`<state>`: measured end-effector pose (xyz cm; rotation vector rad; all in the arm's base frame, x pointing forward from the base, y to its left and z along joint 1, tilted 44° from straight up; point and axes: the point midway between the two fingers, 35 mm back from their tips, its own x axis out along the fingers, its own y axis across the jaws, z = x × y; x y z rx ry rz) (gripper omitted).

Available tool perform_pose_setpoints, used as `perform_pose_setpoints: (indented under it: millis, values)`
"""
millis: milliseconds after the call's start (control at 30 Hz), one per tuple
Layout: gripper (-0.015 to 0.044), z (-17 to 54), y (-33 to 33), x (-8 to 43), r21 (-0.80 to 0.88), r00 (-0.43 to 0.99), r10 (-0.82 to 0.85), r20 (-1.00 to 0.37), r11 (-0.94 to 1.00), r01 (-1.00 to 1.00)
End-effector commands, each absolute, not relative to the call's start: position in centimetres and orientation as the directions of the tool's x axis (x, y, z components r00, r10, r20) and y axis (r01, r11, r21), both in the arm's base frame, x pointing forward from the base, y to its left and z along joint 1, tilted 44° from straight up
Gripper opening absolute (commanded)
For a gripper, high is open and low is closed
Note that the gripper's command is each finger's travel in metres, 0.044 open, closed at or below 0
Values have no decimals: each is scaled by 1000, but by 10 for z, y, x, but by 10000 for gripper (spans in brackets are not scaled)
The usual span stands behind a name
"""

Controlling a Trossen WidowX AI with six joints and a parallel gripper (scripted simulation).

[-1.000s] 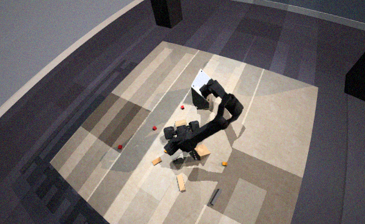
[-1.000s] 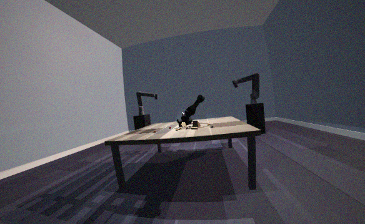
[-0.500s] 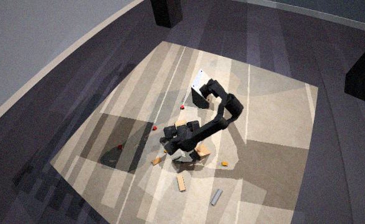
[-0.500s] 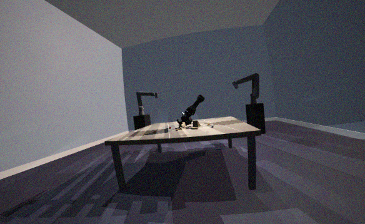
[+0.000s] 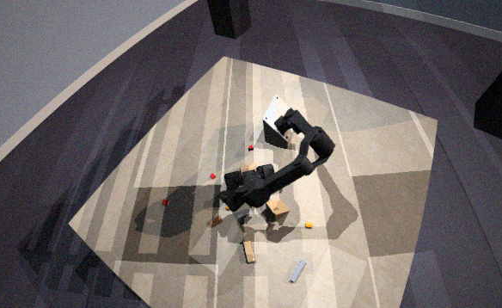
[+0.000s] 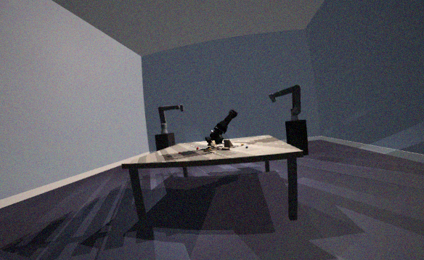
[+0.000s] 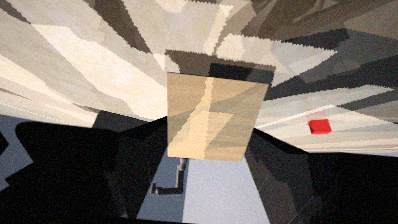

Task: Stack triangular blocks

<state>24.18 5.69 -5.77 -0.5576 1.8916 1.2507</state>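
Wrist view is showing the black parallel-jaw gripper (image 7: pixel 212 150) pinching a tan wooden triangular block (image 7: pixel 216 117) between its dark fingers (a small red cube (image 7: pixel 319 126) lying right). The second tan triangular block (image 5: pixel 277 206) is sitting near the arm on the striped table (image 5: pixel 386 150).
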Motion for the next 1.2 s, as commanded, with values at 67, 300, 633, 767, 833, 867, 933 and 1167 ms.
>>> perform_pose_setpoints:
  millis: [67, 300, 633, 767, 833, 867, 933, 1167]
  values:
    - [0, -36, 36, 251, 552, -587, 55, -808, 419, -721]
    - [0, -12, 12, 255, 552, -588, 54, -807, 419, -720]
    - [0, 4, -4, 256, 553, -589, 53, -806, 420, -719]
    - [0, 1, -1, 255, 553, -587, 71, -807, 441, -707]
    - [0, 1, -2, 254, 550, -580, 105, -808, 487, -679]
    - [0, 0, -2, 253, 549, -575, 123, -809, 511, -662]
    - [0, -1, -3, 252, 546, -565, 160, -810, 557, -625]
    - [0, -3, -6, 248, 544, -517, 283, -808, 695, -470]
